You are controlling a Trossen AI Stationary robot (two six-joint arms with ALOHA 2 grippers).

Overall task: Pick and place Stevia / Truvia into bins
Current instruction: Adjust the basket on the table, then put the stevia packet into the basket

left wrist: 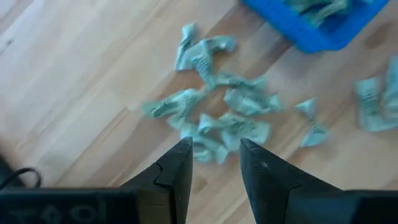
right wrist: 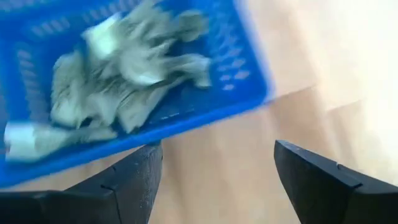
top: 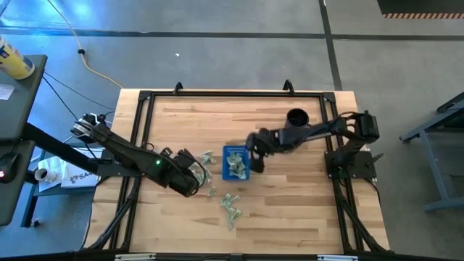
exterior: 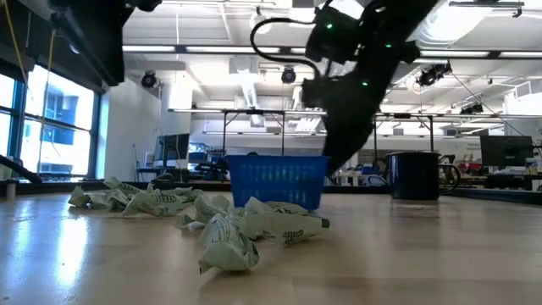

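1. The left gripper [top: 194, 176] hangs over the middle of the tabletop, on the left-edge side of the blue tray [top: 236, 161]. In its wrist view the two dark fingers [left wrist: 177, 171] stand a little apart with nothing between them, tips above a loose heap of packets [left wrist: 217, 118].

2. The right gripper [top: 254, 154] sits just beside the tray's right-hand wall. Its wrist view shows the fingers [right wrist: 137, 174] spread wide and empty, bare wood between them, the tray's wall [right wrist: 249, 62] close ahead.

3. The tray lies near the centre of the tabletop and already holds a pile of pale green and white packets [right wrist: 124, 87]. Its walls are an open lattice – seen from table height as a low blue basket [exterior: 277, 180].

4. More packets lie loose on the wood: a cluster [top: 205, 168] between the left gripper and the tray, and a second scatter [top: 230, 204] toward the near edge. From table height they look crumpled, with dark print that cannot be read.

5. A dark mug [top: 297, 118] stands toward the far right of the tabletop, under the right arm's forearm and well apart from the tray.

6. The wood [top: 290, 210] is bare toward the near right corner and along the far edge – open ground on both sides. A black frame runs round the tabletop's edges.

7. Off the left edge a side table carries a yellow bottle [top: 14, 61] and a printed sheet; neither can be read.
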